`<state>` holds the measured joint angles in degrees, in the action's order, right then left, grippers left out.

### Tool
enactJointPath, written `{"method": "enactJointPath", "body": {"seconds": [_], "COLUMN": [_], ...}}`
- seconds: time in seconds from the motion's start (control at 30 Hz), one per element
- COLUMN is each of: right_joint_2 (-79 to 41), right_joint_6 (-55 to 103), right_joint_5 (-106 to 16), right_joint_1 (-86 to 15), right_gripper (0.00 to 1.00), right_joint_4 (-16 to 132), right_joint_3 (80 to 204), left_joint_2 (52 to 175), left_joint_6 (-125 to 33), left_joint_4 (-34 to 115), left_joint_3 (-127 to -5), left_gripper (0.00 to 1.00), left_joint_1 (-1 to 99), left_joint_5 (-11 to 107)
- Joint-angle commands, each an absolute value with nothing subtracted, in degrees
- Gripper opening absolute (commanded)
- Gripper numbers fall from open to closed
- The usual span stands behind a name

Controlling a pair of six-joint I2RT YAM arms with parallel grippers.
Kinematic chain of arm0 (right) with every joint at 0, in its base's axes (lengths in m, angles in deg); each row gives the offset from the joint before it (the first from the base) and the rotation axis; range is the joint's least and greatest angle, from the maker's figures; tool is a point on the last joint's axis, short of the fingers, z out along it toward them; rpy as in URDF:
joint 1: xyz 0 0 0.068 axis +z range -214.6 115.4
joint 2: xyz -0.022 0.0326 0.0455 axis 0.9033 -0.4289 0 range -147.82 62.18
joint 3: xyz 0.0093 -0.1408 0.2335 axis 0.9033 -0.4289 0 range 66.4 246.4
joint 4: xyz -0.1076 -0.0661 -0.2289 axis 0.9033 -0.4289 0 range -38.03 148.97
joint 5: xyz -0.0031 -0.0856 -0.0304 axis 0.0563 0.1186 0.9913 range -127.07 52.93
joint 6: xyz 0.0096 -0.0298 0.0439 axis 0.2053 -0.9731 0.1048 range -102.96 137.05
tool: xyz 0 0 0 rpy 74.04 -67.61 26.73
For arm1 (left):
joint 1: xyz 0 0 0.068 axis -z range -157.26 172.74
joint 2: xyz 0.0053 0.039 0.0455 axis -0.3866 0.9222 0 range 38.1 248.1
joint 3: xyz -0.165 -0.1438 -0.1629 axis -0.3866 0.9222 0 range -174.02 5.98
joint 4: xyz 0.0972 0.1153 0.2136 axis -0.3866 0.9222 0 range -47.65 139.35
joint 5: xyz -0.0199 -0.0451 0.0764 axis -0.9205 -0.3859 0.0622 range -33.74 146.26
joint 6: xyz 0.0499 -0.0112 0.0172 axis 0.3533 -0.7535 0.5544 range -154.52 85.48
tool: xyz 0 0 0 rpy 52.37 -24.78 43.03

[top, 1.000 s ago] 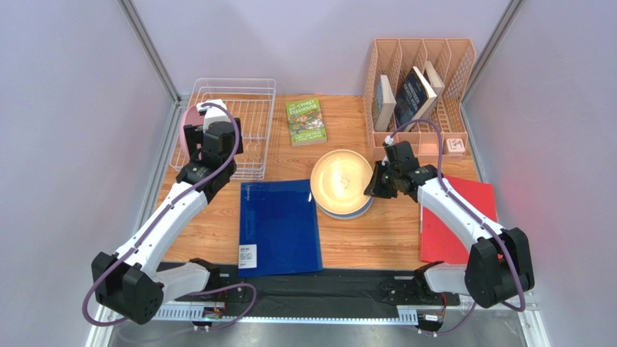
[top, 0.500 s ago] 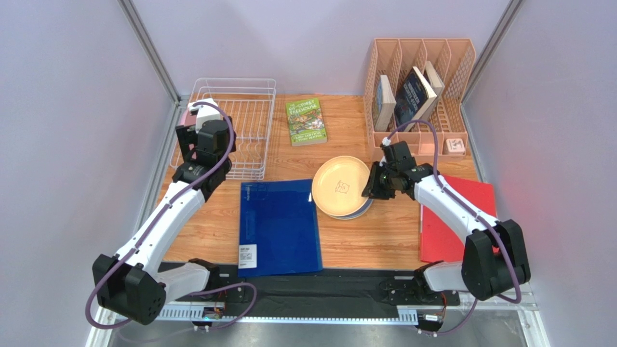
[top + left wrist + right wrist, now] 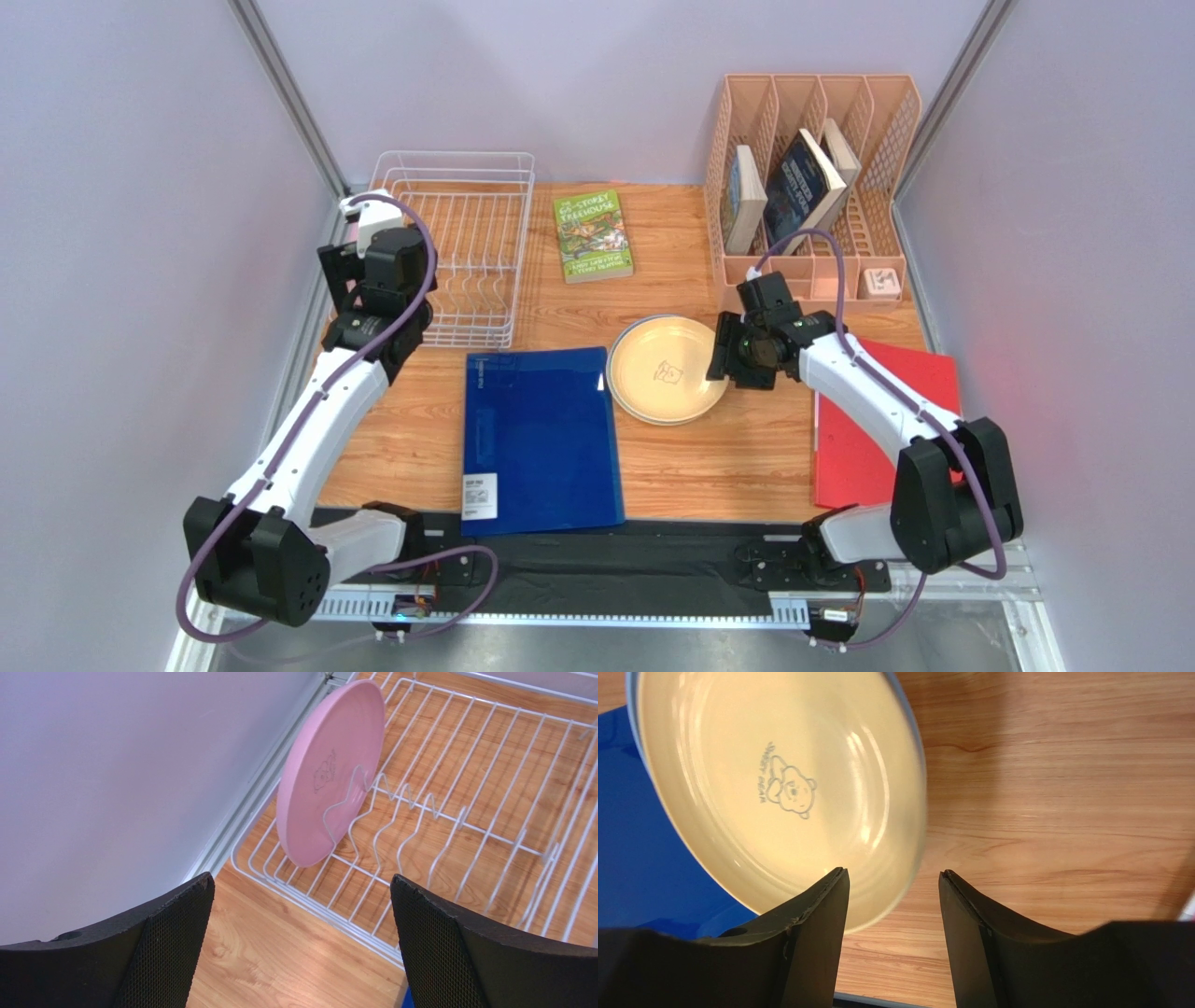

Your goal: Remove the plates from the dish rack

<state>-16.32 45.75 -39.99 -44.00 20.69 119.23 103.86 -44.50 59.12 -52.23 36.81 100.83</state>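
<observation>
The pink plate (image 3: 330, 777) stands on its edge in the dish rack (image 3: 452, 156). From above, the left arm hides it. The yellow plate (image 3: 666, 370) lies flat on the counter (image 3: 1053, 812), and only a blue rim (image 3: 911, 721) peeks out from under it. The left end effector (image 3: 302, 882) is wide apart and holds nothing. The right end effector (image 3: 892, 875) is partly apart at the yellow plate's edge and is not squeezing it.

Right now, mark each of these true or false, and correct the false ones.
1. A pink plate stands on edge in the dish rack. True.
2. The left gripper is shut on the pink plate. False: it is open and apart from the plate.
3. The yellow plate lies flat, face up. True.
4. The green book stands in the dish rack. False: it lies flat on the table beside the rack.
5. The right gripper is open. True.
</observation>
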Motion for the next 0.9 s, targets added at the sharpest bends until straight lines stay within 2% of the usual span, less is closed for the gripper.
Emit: {"method": "enactJointPath", "body": {"seconds": [0.0, 0.3, 0.63, 0.8, 0.87], "right_joint_2": [-13.59, -9.45, -12.87, -15.16, -15.69], "right_joint_6": [46.40, 45.96, 45.70, 45.43, 45.35], "right_joint_5": [-30.22, -29.86, -33.90, -34.78, -35.05], "right_joint_1": [-43.86, -43.86, -43.86, -43.86, -43.86], "right_gripper": [0.56, 0.57, 0.56, 0.56, 0.56], "right_joint_4": [17.57, 21.17, 23.46, 24.16, 24.16], "right_joint_3": [122.82, 122.91, 123.08, 123.79, 124.05], "left_joint_2": [104.81, 110.26, 120.53, 125.11, 126.43], "left_joint_6": [-44.71, -43.84, -43.92, -44.54, -44.45], "left_joint_4": [55.80, 53.34, 46.13, 42.97, 42.70], "left_joint_3": [-52.73, -56.24, -57.47, -57.56, -57.56], "left_gripper": [1.00, 0.99, 0.93, 0.81, 0.72], "left_joint_1": [33.74, 29.60, 23.28, 20.37, 20.20], "left_joint_5": [100.03, 96.16, 97.40, 93.44, 92.38]}}
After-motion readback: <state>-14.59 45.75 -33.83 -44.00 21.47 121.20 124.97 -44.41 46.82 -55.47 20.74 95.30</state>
